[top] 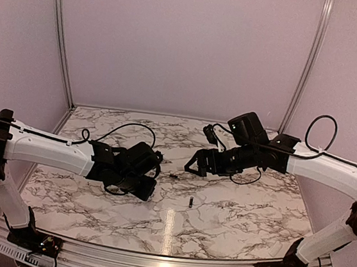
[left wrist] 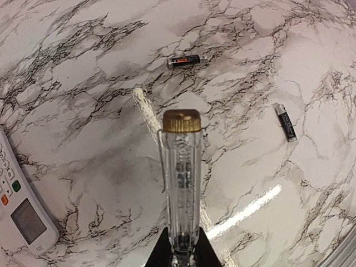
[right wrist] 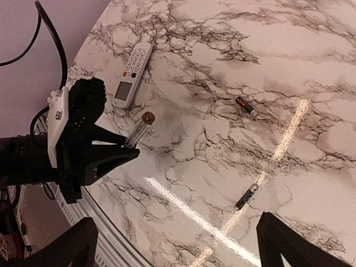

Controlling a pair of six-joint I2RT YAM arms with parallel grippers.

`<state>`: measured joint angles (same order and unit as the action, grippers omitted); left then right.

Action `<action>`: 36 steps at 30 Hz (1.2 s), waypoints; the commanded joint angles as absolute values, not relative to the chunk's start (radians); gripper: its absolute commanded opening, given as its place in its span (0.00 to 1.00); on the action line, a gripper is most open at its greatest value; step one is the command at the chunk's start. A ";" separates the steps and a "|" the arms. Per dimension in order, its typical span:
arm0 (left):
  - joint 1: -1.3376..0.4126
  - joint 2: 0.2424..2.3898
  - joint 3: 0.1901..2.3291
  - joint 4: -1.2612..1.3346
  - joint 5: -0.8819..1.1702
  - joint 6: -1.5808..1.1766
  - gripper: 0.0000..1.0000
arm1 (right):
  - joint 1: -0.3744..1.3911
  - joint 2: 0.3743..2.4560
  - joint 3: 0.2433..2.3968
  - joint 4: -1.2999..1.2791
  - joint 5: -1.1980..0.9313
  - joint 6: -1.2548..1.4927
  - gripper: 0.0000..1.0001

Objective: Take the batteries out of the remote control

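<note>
The white remote control (right wrist: 133, 74) lies button face up on the marble table (right wrist: 233, 44); its corner also shows in the left wrist view (left wrist: 22, 208). Two dark batteries lie loose on the marble, one (right wrist: 245, 104) (left wrist: 186, 60) farther out and one (right wrist: 247, 196) (left wrist: 286, 122) (top: 191, 202) close to my right gripper. My left gripper (left wrist: 182, 247) (top: 152, 169) is shut on a clear-handled tool (left wrist: 181, 172) (right wrist: 139, 129) with a brass cap, held above the table. My right gripper (right wrist: 178, 247) (top: 192, 166) hangs wide open over the marble, holding nothing. In the top view the left arm hides the remote.
The table's metal front rail (right wrist: 105, 222) runs along the table's near edge. Black cables (top: 124, 127) trail over the back of the table. Purple walls close in the sides and rear.
</note>
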<state>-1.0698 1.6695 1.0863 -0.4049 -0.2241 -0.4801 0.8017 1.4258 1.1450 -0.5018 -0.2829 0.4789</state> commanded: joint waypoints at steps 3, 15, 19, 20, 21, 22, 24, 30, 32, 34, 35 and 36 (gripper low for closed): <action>-0.986 1.731 1.135 -0.435 -0.205 -0.663 0.02 | 0.798 1.347 1.136 -0.549 -0.161 0.496 0.98; -0.893 1.857 1.157 -0.461 -0.184 -0.784 0.10 | 0.799 1.281 1.071 -0.557 -0.137 0.519 0.98; -0.892 1.894 1.182 -0.494 -0.192 -0.795 0.17 | 0.798 1.281 1.068 -0.558 -0.138 0.516 0.98; -0.891 1.900 1.182 -0.496 -0.193 -0.799 0.19 | 0.798 1.283 1.069 -0.560 -0.138 0.512 0.98; -0.890 1.904 1.184 -0.498 -0.193 -0.802 0.22 | 0.798 1.285 1.071 -0.562 -0.139 0.510 0.98; -0.887 1.909 1.186 -0.501 -0.192 -0.806 0.24 | 0.798 1.287 1.073 -0.565 -0.138 0.507 0.99; -0.888 1.911 1.189 -0.506 -0.194 -0.810 0.31 | 0.798 1.289 1.078 -0.570 -0.137 0.502 0.98; -0.888 1.910 1.193 -0.506 -0.198 -0.816 0.36 | 0.798 1.289 1.077 -0.577 -0.131 0.495 0.98; -0.887 1.904 1.195 -0.503 -0.199 -0.811 0.36 | 0.798 1.284 1.075 -0.580 -0.126 0.495 0.98; -0.888 1.893 1.198 -0.499 -0.201 -0.801 0.38 | 0.798 1.278 1.076 -0.580 -0.117 0.496 0.99; -0.887 1.886 1.201 -0.497 -0.202 -0.794 0.40 | 0.798 1.277 1.077 -0.579 -0.112 0.497 0.98; -0.887 1.877 1.201 -0.495 -0.205 -0.788 0.41 | 0.798 1.274 1.082 -0.579 -0.108 0.494 0.98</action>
